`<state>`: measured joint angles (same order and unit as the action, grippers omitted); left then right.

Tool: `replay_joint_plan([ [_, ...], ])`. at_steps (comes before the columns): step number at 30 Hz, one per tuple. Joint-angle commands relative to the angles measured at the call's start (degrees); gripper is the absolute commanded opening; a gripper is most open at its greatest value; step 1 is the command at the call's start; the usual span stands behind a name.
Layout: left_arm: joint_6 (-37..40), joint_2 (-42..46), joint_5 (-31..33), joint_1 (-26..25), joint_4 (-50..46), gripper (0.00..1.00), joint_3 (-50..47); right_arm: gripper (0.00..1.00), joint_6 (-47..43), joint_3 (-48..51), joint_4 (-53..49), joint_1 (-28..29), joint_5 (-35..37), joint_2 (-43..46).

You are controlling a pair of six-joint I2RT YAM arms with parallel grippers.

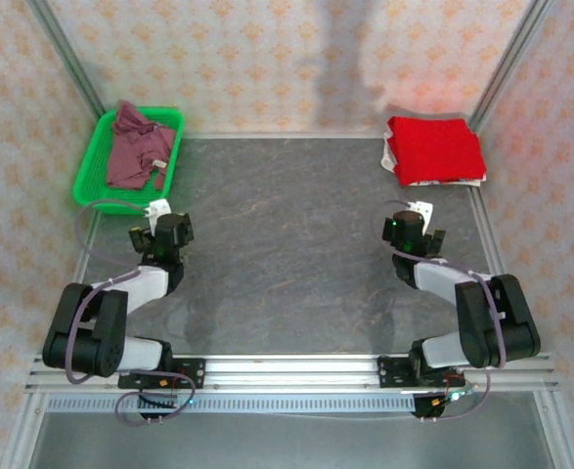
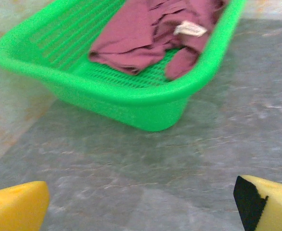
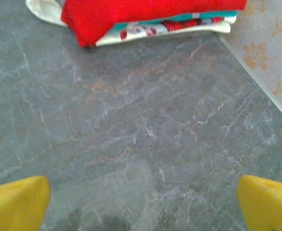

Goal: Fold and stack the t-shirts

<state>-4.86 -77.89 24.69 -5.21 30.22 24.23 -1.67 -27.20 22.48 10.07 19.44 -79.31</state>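
1. One whitish neck tag [image 2: 190,29] on the mauve t-shirt [image 2: 141,38], writing too blurred to read; a red-and-white print along one edge in the stack, no letters legible.
2. Four t-shirts counted. Mauve one crumpled in the green mesh basket [image 1: 89,176] at the far left corner of the counter [image 1: 287,225]. Three stacked at the far right corner: red t-shirt [image 1: 435,149] folded on top, teal t-shirt [image 3: 213,16] as a thin edge beneath, whitish t-shirt [image 3: 44,10] lowest, poking out at the left.
3. One basket, two arms.
4. Left fingers [image 2: 16,207] spread wide, holding nothing, over bare counter just short of the basket's near wall; mauve t-shirt ahead, apart from them.
5. Right fingers [image 3: 268,202] spread wide, holding nothing, over bare counter; stack ahead, near but not touching.
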Motion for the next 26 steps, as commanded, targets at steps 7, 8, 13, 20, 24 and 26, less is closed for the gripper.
replay_joint_plan([
  [7,8.5,-7.3,-17.4,-0.1,19.4,1.00,-3.7,0.99,-3.0,11.5,42.6,-5.3,-11.5,-10.4],
  [8,7.7,-7.2,-16.2,-0.2,16.2,1.00,-2.1,0.99,-2.9,11.5,43.2,-5.6,-11.8,-10.5],
  [13,5.3,-7.8,-18.8,2.7,12.3,1.00,0.1,0.99,0.1,4.9,28.3,-8.4,-13.6,-9.5],
  [20,5.5,-7.9,-18.7,2.5,12.4,1.00,0.2,0.99,-0.8,4.9,28.0,-7.8,-13.6,-9.3],
  [24,5.4,-7.9,-18.9,2.6,12.1,1.00,0.4,0.99,-0.8,4.8,27.9,-7.8,-13.6,-9.3],
  [26,5.4,-7.9,-18.9,2.6,12.3,1.00,0.2,0.99,-0.8,4.8,27.9,-7.8,-13.6,-9.3],
])
